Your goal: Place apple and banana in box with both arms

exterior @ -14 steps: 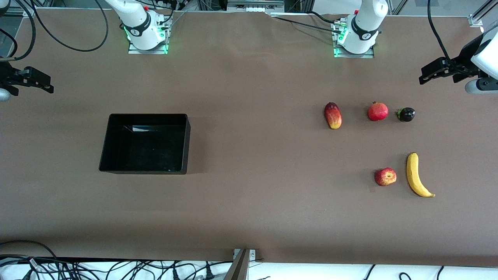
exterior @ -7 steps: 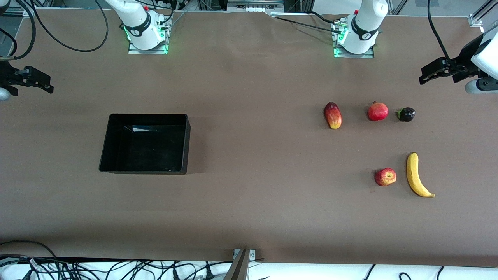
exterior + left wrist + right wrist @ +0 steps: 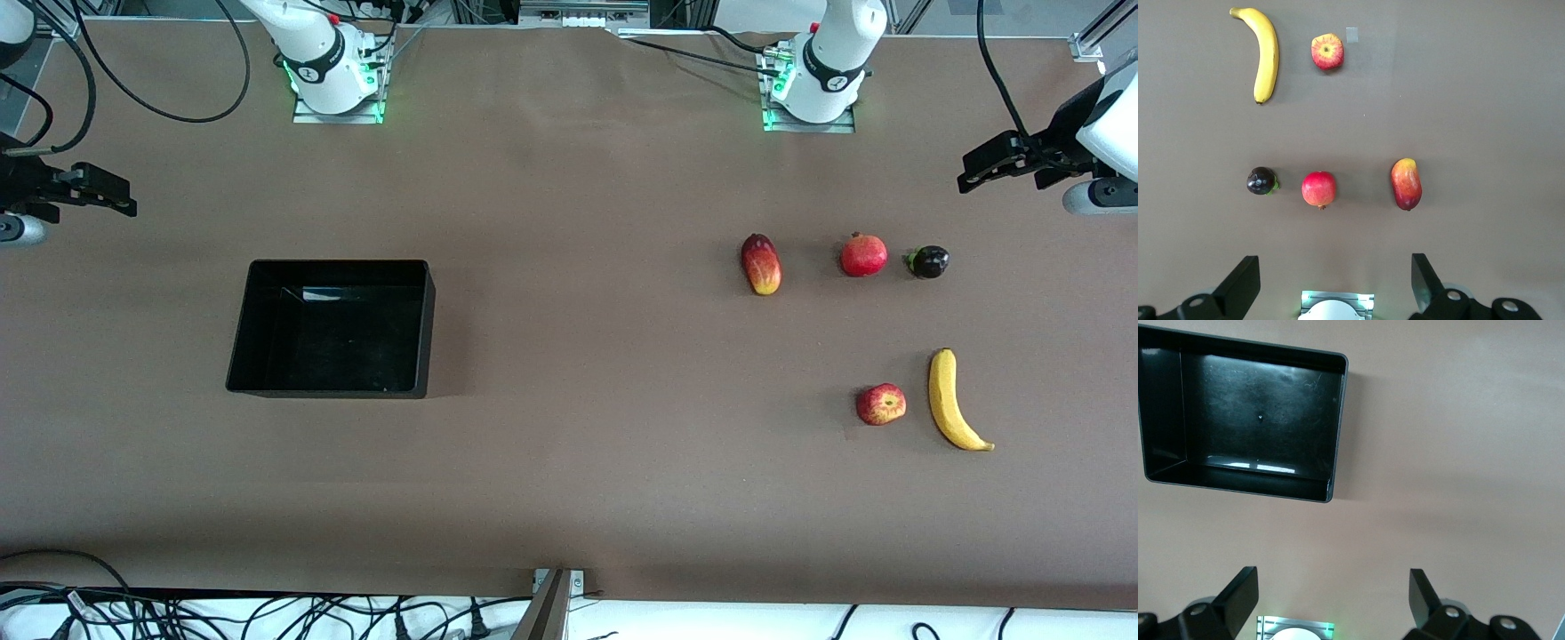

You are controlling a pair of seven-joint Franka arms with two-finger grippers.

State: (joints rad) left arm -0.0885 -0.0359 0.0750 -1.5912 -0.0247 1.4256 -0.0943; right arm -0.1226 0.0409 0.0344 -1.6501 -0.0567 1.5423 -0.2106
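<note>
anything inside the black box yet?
No fruit inside the box: both the front and right wrist views show only its bare glossy floor with small specks. The apple and banana lie on the table.

— What do we see lying on the brown counter (image 3: pixel 569 480) toward the left arm's end?

— We see three fruits in a row: a red-yellow mango (image 3: pixel 761 264), a red pomegranate (image 3: pixel 863 255) and a small dark fruit (image 3: pixel 928 261) with a green calyx, apart from one another.

— And past the counter's near edge?

— We see loose black cables (image 3: pixel 267 613).
</note>
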